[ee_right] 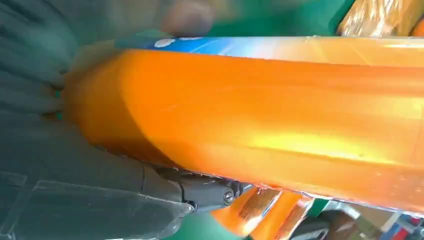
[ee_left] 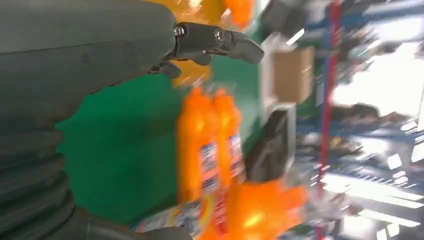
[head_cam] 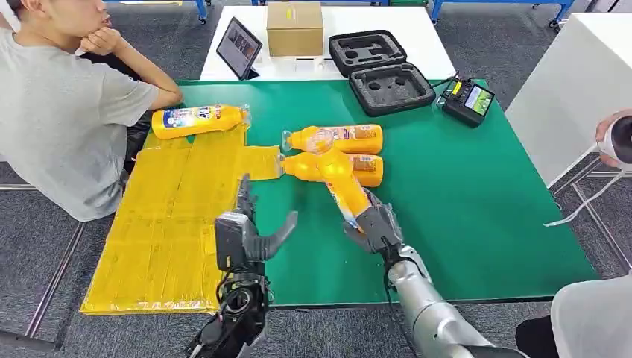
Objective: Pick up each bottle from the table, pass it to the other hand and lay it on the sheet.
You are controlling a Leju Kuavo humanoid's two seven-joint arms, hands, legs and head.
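Green table (head_cam: pixel 484 216) carries the work area; yellow sheet (head_cam: pixel 171 224) lies over its left portion, near the left arm. One bottle (head_cam: pixel 197 119) already lies at the sheet's far edge, long axis across the table.

Two more bottles, far one (head_cam: pixel 339 138) and near one (head_cam: pixel 358 169), lie side by side and touching on the bare green, just right of the sheet, caps pointing toward the sheet.

Held bottle (head_cam: pixel 341 186): right hand (head_cam: pixel 376 227) grips it by the base end, fingers wrapped around the body. Its long axis tilts up and away from the hand, cap end over the two lying bottles. The right wrist view confirms the grip.

Left hand (head_cam: pixel 250 235): fingers apart, thumb out toward the right, nothing in it. It hovers at the sheet's near right edge.

Key relation: held bottle lies right of and slightly beyond the left hand, well apart. Judgement: the handover needs the right hand to swing the bottle leftward and the left to grasp its free upper part.
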